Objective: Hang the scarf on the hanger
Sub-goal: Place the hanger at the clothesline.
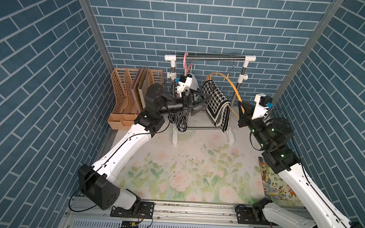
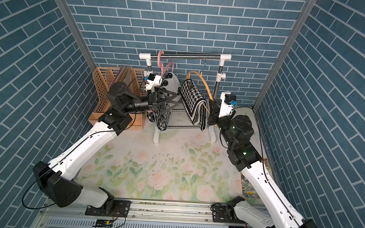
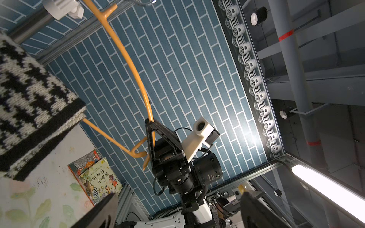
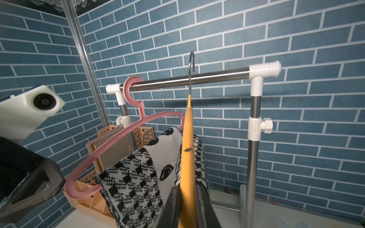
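The right gripper [image 4: 187, 201] clenches the tip of the orange plastic hanger [image 4: 187, 158], not yet hooked on the steel rail [image 4: 213, 76]. In a top view the black-and-white houndstooth knitted scarf [image 1: 218, 103] drapes it, long axis eleven to five o'clock; the splayed, empty left gripper [image 1: 206, 101] sits beside, at nine o'clock.

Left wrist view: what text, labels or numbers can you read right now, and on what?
"斑马线在哪里": title on the cover of the picture book.
Small print above that title on the cover: too small to read.
White print on the black wrist joint of the right arm: blurred, unreadable.
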`<act>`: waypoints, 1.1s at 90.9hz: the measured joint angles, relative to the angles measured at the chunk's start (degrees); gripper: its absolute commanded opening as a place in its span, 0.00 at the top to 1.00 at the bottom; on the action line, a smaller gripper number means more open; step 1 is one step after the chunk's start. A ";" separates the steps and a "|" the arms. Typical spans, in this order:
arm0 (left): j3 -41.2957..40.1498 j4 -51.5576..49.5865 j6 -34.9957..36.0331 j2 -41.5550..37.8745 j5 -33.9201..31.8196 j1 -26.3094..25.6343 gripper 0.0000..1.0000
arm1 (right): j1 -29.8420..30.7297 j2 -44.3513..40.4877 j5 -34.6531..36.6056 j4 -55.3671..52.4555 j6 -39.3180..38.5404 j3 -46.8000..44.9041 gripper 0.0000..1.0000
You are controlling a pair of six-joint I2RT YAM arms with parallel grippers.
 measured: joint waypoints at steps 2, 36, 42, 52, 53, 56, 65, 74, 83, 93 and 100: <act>-0.37 0.02 0.09 -0.46 0.15 0.00 0.01 | 0.00 0.17 0.20 0.26 0.00 0.15 1.00; -4.02 -5.14 5.46 -5.14 1.31 0.00 0.00 | -0.04 8.79 5.27 4.00 -0.17 5.46 1.00; -4.68 -6.32 6.56 -5.40 1.38 0.00 0.00 | -0.20 10.97 5.75 4.15 -0.26 6.80 1.00; -6.67 -7.63 8.24 -6.01 1.38 0.00 0.00 | -0.28 13.44 6.21 4.37 -0.26 7.63 1.00; -6.88 -7.69 8.41 -6.05 1.36 0.00 0.00 | -0.28 13.62 6.25 4.39 -0.26 7.63 1.00; -7.54 -8.04 8.79 -6.16 1.36 0.00 0.00 | -0.39 14.12 6.43 4.90 -0.26 7.63 1.00; -9.11 -9.33 9.92 -6.27 1.31 0.00 0.00 | -0.83 15.06 6.78 5.64 -0.26 7.58 1.00; -10.34 -10.21 10.80 -6.45 1.09 0.00 0.00 | -1.38 15.54 6.75 6.27 -0.26 6.86 1.00; -11.17 -10.69 11.43 -6.75 0.66 0.00 0.00 | -2.08 15.93 6.51 7.28 -0.24 5.62 1.00; -11.23 -10.86 11.89 -6.91 0.28 0.00 0.00 | -2.73 16.39 5.51 7.65 -0.26 5.53 0.91; -11.23 -11.32 12.57 -6.97 0.17 0.00 0.00 | -3.17 16.55 4.31 7.65 -0.24 5.53 0.70</act>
